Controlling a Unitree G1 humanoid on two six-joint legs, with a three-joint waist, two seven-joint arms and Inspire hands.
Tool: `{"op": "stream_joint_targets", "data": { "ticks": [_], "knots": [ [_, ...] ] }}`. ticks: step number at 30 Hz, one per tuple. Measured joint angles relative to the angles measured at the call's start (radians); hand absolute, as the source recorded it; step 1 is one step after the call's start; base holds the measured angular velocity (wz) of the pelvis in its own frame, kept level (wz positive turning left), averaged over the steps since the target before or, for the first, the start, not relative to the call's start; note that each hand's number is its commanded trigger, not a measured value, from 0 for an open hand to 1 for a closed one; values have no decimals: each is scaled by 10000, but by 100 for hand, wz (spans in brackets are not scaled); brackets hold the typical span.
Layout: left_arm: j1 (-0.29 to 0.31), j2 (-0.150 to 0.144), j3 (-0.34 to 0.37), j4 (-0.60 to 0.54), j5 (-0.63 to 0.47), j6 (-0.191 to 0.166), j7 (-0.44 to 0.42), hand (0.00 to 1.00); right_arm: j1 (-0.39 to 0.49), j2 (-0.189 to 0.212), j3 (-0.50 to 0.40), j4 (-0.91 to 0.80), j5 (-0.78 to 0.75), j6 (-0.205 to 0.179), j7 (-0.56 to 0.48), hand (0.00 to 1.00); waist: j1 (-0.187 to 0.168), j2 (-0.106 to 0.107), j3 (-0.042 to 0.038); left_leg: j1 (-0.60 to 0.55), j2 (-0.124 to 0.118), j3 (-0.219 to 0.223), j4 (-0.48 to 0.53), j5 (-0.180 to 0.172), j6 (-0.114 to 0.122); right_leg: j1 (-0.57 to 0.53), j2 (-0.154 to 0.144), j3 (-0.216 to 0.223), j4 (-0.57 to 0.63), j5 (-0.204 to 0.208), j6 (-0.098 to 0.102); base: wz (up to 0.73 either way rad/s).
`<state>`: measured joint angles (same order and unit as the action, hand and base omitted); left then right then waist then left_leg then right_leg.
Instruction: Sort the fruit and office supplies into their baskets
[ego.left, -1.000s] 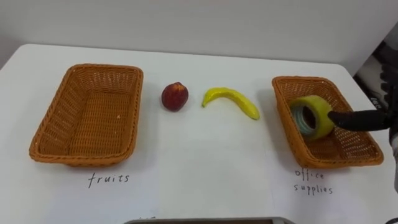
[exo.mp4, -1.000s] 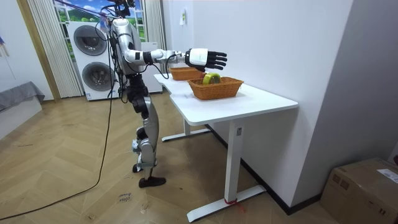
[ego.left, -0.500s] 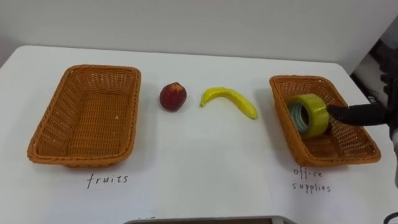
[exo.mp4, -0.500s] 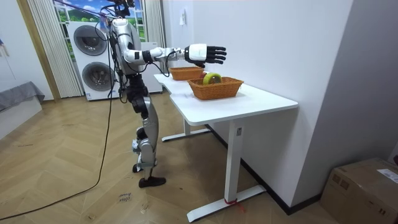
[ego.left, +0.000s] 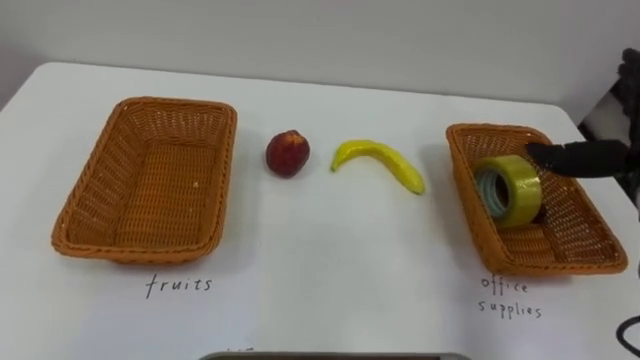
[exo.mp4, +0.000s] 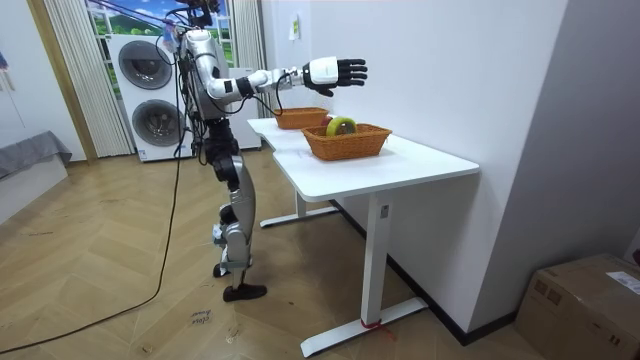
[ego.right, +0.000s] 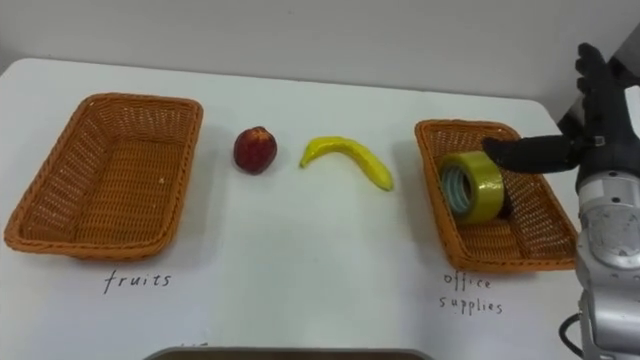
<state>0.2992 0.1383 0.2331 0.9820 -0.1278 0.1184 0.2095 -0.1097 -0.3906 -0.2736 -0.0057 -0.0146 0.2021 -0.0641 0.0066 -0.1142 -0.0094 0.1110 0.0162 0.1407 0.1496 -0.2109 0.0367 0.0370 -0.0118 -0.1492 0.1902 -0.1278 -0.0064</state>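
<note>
A yellow tape roll (ego.left: 508, 188) stands on its edge inside the right-hand wicker basket (ego.left: 462, 190). My right hand (ego.right: 598, 135) hovers open above that basket's far right side, its thumb (ego.left: 565, 157) pointing left just over the roll and clear of it. A red peach (ego.left: 287, 153) and a yellow banana (ego.left: 378, 162) lie on the white table between the two baskets. The left wicker basket (ego.left: 90, 190) holds nothing. In the room view I stand at the table's long side with my right hand (exo.mp4: 335, 72) raised over the baskets.
The table (ego.left: 320, 260) has bare room in front of the fruit and baskets, with a handwritten label before each basket. A wall runs close behind the table. The table's right edge lies just past the right basket. Washing machines (exo.mp4: 150, 85) stand behind me.
My right hand has lifted up and back off the tape roll, which stays standing in the right basket. The fruit has not moved; the eye view shifted slightly.
</note>
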Motion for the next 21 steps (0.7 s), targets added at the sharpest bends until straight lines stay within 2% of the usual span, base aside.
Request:
{"op": "stream_joint_targets", "data": {
  "ticks": [5,8,11,14,21],
  "knots": [
    [71,36,-5,75,12,-10,-38,0,-133,0,13,-83,74,0,-92,0,46,-136,-3,-60,-9,-94,24,0,-1,14,-23,-144,-7,0,1,6],
    [66,70,3,154,100,-9,-80,0,-264,0,66,-84,40,0,-139,0,186,-216,43,-141,-9,-108,54,-1,-1,-45,-34,-220,-21,1,-1,1],
    [74,133,8,185,131,-6,-271,0,-291,0,78,-84,11,-1,-239,0,323,-284,35,-139,0,-129,38,-5,-3,-29,-45,-390,-32,1,-1,3],
    [101,158,-2,205,133,-6,-299,0,-342,-9,225,-75,36,-5,-251,0,545,-294,36,-125,0,-138,33,-3,-2,-18,-42,-439,-27,2,-2,0],
    [200,435,-22,165,318,45,-231,0,-612,-12,1034,251,268,-6,-41,0,625,-328,96,-443,-18,-291,190,-6,-1,-212,-62,-481,-8,10,-15,4]
  ]
}}
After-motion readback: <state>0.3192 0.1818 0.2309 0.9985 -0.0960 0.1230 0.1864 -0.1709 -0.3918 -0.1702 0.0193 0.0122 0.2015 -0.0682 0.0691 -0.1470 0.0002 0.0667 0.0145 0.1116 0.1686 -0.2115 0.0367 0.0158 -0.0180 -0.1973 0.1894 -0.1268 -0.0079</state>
